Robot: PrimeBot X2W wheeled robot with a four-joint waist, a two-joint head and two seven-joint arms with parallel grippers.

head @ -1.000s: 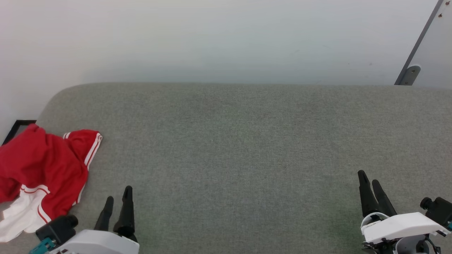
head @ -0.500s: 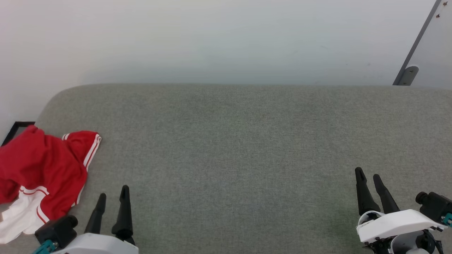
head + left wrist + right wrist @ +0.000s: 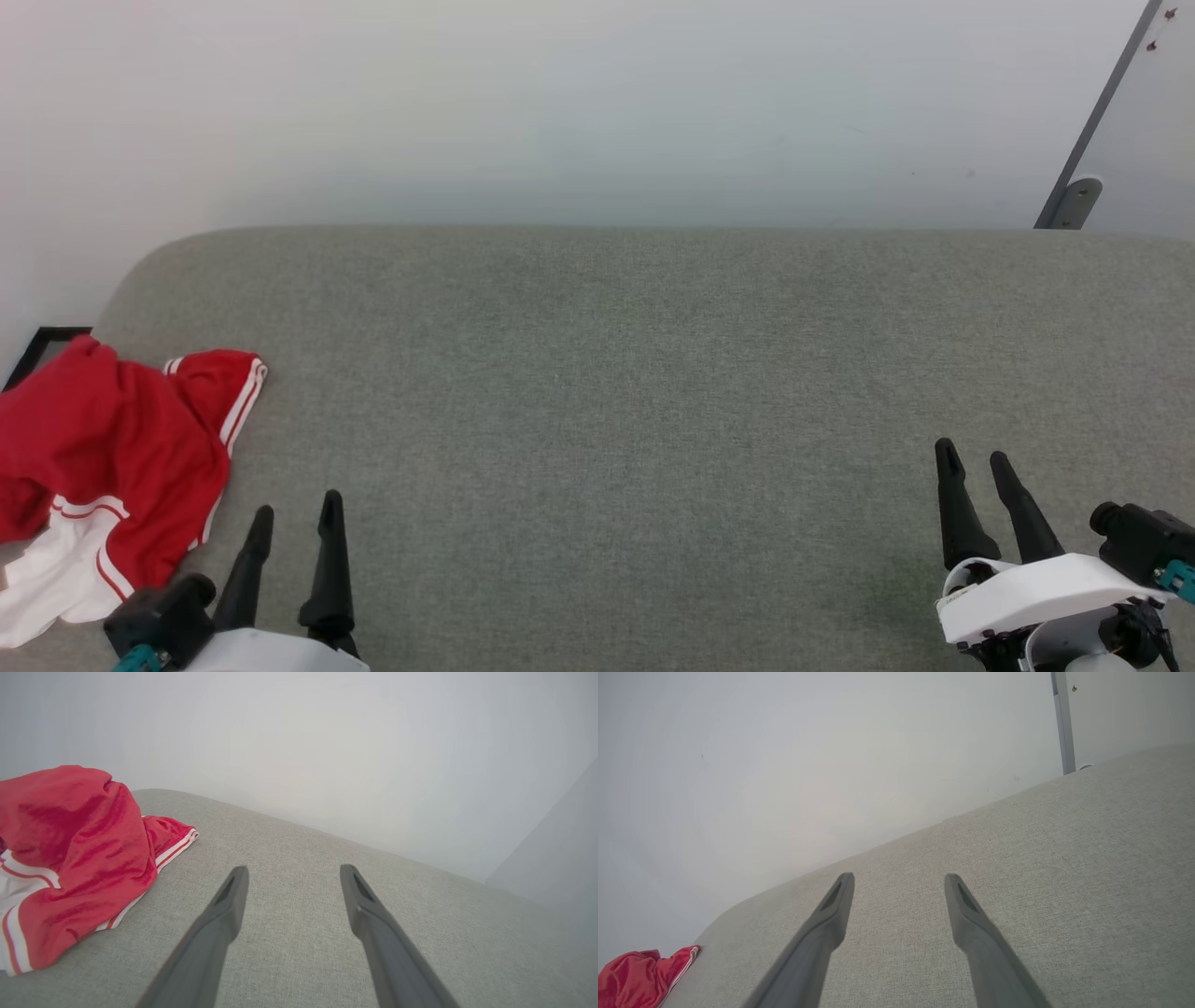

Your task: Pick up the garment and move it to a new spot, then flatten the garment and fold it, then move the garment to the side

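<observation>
We face a broad grey-green, fabric-covered padded surface [image 3: 616, 392] with a rounded far-left corner, backed by a plain white wall [image 3: 560, 103]. Most of the fabric lies bare, which we judge leaves plenty of room for a new spot to spread and fold. The garment [image 3: 112, 448], a small red jersey shirt with a white sleeve and red-and-white striped trim, lies crumpled in a heap at the surface's left edge. It is bunched on itself with no part flat, so we read the pick-up as not yet made. Our left gripper [image 3: 297, 505] sits low at the near edge, just right of the heap and not touching it. Its fingers point away along the fabric, parted with a clear gap and holding nothing. As the nearer one, it seems best placed to make the grab. Our right gripper [image 3: 973, 452] rests well apart at the near right, fingers likewise spread and empty, leaning slightly leftward.
</observation>
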